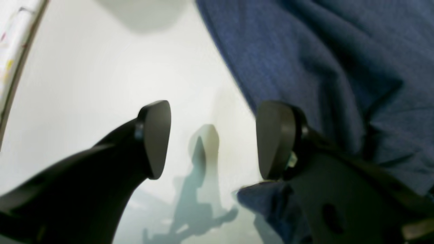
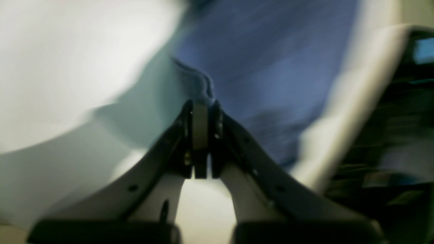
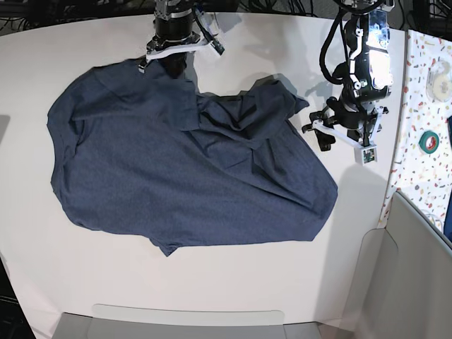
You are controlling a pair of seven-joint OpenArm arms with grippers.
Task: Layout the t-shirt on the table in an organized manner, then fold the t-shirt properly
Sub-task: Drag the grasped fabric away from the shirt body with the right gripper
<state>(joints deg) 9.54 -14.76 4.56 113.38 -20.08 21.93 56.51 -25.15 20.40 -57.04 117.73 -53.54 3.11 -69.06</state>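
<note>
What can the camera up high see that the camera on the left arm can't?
Only the base view shows the whole crumpled dark navy-blue cotton t-shirt, both arms, and the right gripper pinching its far edge. Only the left wrist view shows the left gripper up close, jaws wide apart and holding nothing, beside the shirt's edge. Both show the shirt lying on the plain white table.

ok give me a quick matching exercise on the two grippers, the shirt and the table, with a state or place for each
Things:
1. left gripper
2. right gripper
3. t-shirt
4. table

States:
A. white, under everything
B. shut on a shirt edge
C. open, beside the shirt, holding nothing
D. spread out, bunched near one sleeve

Pairs: 1-C, 2-B, 3-D, 4-A
</note>
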